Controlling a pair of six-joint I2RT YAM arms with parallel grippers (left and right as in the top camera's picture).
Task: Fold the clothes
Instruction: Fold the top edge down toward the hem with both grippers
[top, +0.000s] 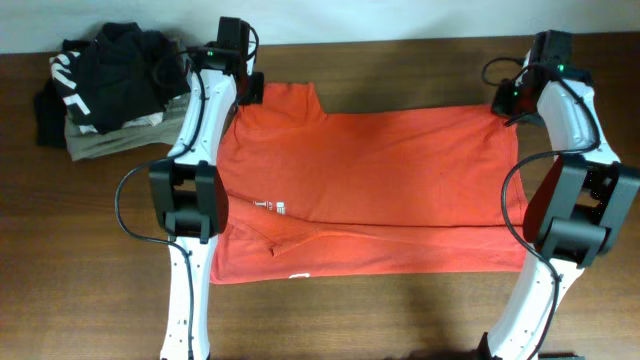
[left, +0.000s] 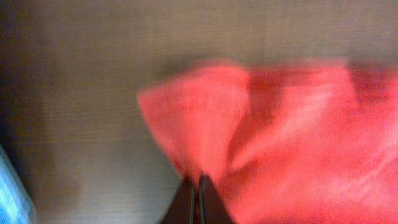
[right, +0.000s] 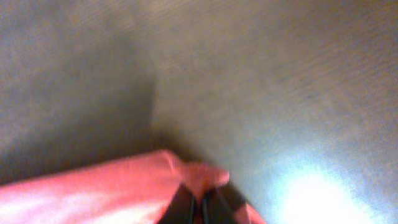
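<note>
From above, I saw the red shirt (top: 370, 190) lying on the brown table (top: 400, 320) between my two arms, with the left gripper (top: 245, 88) at its far left corner and the right gripper (top: 508, 100) at its far right corner. In the left wrist view, the fingers (left: 185, 205) were squeezed tight on a fold of the shirt, which spread out ahead of them. In the right wrist view, the fingers (right: 178, 208) were pinched on the shirt's corner too, with the cloth running off to the left.
</note>
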